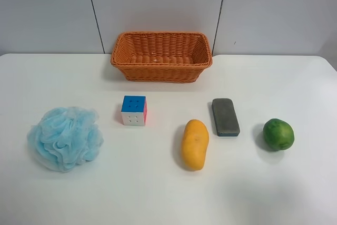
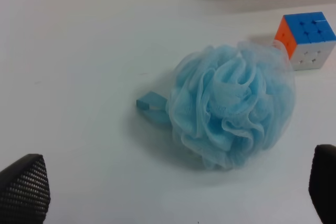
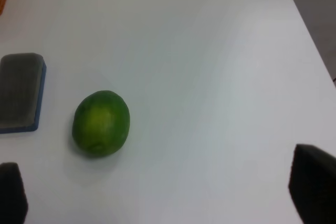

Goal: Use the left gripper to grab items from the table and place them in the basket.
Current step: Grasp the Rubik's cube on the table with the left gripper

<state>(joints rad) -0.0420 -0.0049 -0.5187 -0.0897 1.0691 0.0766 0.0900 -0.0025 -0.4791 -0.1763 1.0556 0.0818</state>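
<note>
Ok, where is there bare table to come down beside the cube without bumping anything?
Widest: the table strip along the exterior high view's bottom, below pouf, mango and green fruit. Also free: between cube and mango, and between cube and basket. Crowded: mango and eraser sit close; pouf-to-cube gap is narrow.

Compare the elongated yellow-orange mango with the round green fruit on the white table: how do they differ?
The elongated yellow-orange mango is oblong, the round green fruit nearly spherical. The mango is clearly longer than the green fruit. The mango is orange-yellow all over; the green fruit is dark green with a paler patch. Both lie smooth-skinned on the white table.
</note>
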